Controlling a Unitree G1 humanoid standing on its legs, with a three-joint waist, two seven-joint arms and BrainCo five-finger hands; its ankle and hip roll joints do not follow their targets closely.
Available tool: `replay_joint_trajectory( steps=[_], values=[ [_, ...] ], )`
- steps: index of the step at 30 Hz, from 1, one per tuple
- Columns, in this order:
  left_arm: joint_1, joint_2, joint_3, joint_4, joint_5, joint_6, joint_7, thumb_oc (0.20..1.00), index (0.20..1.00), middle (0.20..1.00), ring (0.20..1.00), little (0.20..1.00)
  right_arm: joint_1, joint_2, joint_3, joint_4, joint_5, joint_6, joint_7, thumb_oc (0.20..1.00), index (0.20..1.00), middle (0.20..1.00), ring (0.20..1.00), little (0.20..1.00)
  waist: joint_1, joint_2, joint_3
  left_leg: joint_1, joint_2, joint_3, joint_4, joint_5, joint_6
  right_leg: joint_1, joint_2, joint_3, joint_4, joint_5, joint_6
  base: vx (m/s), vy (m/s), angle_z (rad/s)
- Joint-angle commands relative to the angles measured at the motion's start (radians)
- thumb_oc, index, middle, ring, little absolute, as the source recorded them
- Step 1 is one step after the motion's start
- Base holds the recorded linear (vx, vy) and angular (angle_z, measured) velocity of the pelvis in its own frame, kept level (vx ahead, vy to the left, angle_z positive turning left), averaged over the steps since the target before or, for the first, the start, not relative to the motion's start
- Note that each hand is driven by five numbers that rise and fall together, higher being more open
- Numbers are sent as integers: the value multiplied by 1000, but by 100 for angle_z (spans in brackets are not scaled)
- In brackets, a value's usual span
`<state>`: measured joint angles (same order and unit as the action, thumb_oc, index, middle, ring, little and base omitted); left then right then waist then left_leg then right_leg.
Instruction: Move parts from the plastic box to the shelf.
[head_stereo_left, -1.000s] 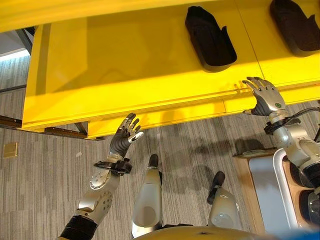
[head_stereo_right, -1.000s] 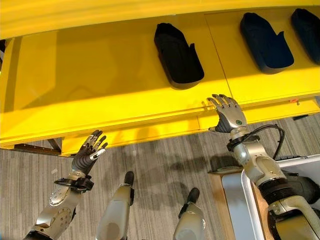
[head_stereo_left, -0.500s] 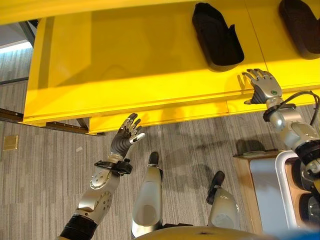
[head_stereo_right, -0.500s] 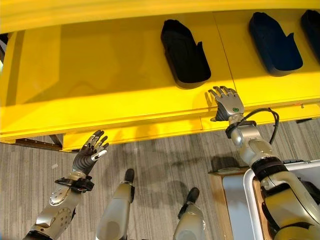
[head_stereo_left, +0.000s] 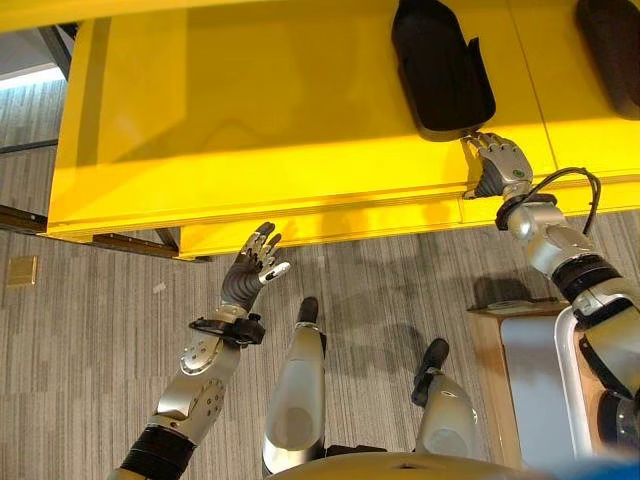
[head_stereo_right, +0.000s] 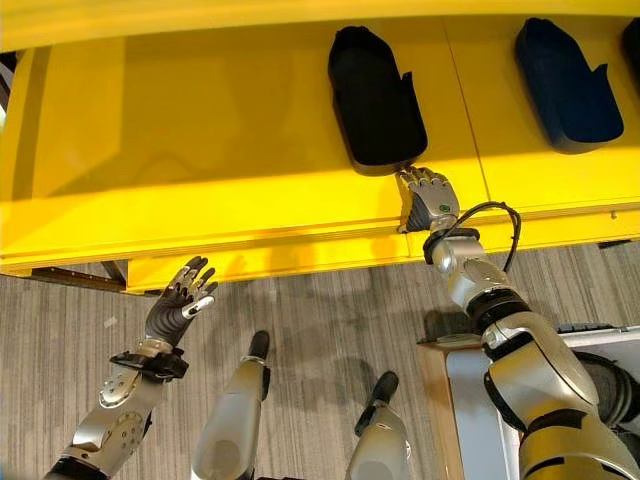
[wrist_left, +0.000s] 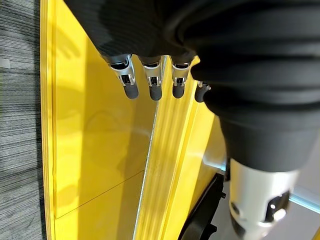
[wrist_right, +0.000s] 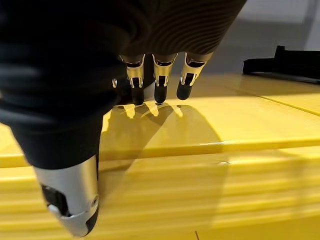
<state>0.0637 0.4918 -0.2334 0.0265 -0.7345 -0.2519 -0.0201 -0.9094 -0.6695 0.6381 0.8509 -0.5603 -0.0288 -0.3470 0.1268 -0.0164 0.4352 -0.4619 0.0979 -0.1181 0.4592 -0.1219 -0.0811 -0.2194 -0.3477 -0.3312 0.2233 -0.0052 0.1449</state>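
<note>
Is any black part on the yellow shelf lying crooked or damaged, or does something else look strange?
Nothing stands out. The black moulded parts lie flat on the yellow shelf, spaced apart and angled alike. The right hand is at the nearer part's front end, fingers straight; the left hand hangs open below the shelf edge.

The far-right black part (head_stereo_left: 612, 45) and plastic box (head_stereo_right: 600, 335) are cut off.

The yellow shelf (head_stereo_left: 260, 130) is smooth and glossy; the black parts (head_stereo_right: 375, 95) look matt plastic; the grey floor (head_stereo_left: 90, 350) resembles ribbed carpet.
</note>
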Motion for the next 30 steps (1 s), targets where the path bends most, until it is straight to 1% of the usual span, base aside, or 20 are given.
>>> replay_joint_trajectory(
  steps=[1, 7, 20, 30],
  values=[
    [6, 26, 4, -48, -16, -63, -1, 1000, 1000, 1000, 1000, 1000, -95, -5, 18, 77, 55, 6, -4, 1000, 1000, 1000, 1000, 1000, 22, 5, 13, 29, 1, -1, -81, 77, 11, -25, 12, 21, 265, -112, -40, 0, 0, 0],
    [6, 27, 2, -49, -18, -65, 3, 1000, 1000, 1000, 1000, 1000, -112, 9, 22, 121, 84, 7, -10, 1000, 1000, 1000, 1000, 1000, 27, 8, 22, 25, -3, -3, -80, 78, 14, -29, 11, 20, 270, -112, -41, 0, 0, 0],
    [8, 30, 15, -54, -25, -74, 11, 1000, 1000, 1000, 1000, 1000, -139, 15, 21, 38, 89, -1, -19, 1000, 1000, 1000, 1000, 1000, 29, 7, 28, 14, -5, 0, -63, 70, 19, -48, 11, 33, 288, -113, -41, 0, 0, 0],
    [10, 33, 24, -55, -26, -76, 17, 1000, 1000, 1000, 1000, 1000, -151, 26, 42, -38, 62, -7, 1, 1000, 1000, 1000, 1000, 1000, 30, 4, 32, 14, -5, 0, -57, 67, 21, -52, 10, 40, 295, -114, -40, 0, 0, 0]
  ],
)
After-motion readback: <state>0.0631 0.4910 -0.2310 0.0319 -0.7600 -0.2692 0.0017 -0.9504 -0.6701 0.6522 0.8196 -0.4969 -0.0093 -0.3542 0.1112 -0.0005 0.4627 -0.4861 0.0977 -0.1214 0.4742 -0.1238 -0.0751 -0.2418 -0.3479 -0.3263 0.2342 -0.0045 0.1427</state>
